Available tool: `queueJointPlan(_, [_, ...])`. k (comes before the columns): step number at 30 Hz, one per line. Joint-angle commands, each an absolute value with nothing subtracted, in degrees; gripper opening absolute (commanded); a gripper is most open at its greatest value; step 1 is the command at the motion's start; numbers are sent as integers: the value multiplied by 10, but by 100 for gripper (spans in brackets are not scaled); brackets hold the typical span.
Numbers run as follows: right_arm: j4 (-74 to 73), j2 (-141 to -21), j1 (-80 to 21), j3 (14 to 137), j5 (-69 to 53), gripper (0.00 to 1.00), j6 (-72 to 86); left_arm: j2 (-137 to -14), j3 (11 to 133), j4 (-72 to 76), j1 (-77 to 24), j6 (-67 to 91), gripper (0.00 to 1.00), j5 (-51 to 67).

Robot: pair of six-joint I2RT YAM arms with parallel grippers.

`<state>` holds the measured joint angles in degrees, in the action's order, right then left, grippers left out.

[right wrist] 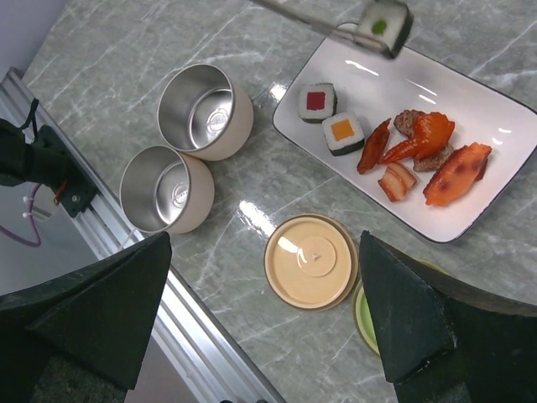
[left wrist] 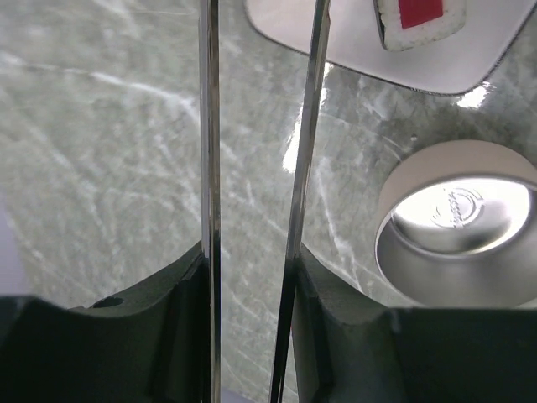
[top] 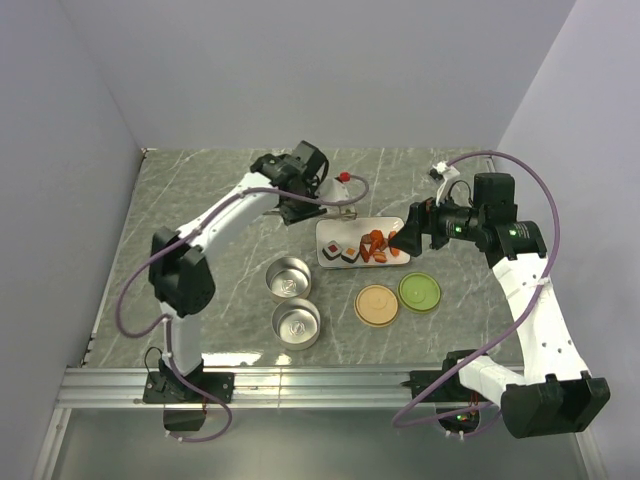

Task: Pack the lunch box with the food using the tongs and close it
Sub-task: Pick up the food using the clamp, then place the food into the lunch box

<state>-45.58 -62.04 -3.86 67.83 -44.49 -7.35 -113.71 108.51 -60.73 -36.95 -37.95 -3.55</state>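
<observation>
Slim silver tongs [left wrist: 210, 168] pinch a white, green-topped sushi block [right wrist: 383, 25].

No legible word, brand or number anywhere. Only an embossed stamp [right wrist: 219, 116] on the inner floor of the far steel container [right wrist: 243, 128] and the near steel container [right wrist: 201, 204], too faint to read; glare-blurred in the left wrist view

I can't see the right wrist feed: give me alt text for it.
The tongs hold a green-centred sushi piece at the white plate's far corner; two more rolls and orange-red chunks lie on the plate. Two steel cups and a tan lid sit beside it, ahead of the open right gripper.
</observation>
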Motion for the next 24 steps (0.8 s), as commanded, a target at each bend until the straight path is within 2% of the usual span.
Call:
queueJointPlan(1, [-461, -621, -33, 705, -443, 100, -86, -1037, 1078, -603, -369, -353, 25, -23])
queueJointPlan(6, [-472, -622, -34, 712, -414, 100, -87, -951, 1023, -613, -367, -331, 23, -11])
queueJointPlan(9, [-491, -627, -34, 722, -428, 100, -102, -890, 936, -606, -363, -318, 22, -4])
queueJointPlan(17, [-517, -642, -35, 723, -468, 100, -113, -738, 807, -609, -354, -275, 22, 36])
queueJointPlan(24, [-523, -650, -34, 729, -488, 100, -119, -713, 754, -658, -341, -260, 19, 43])
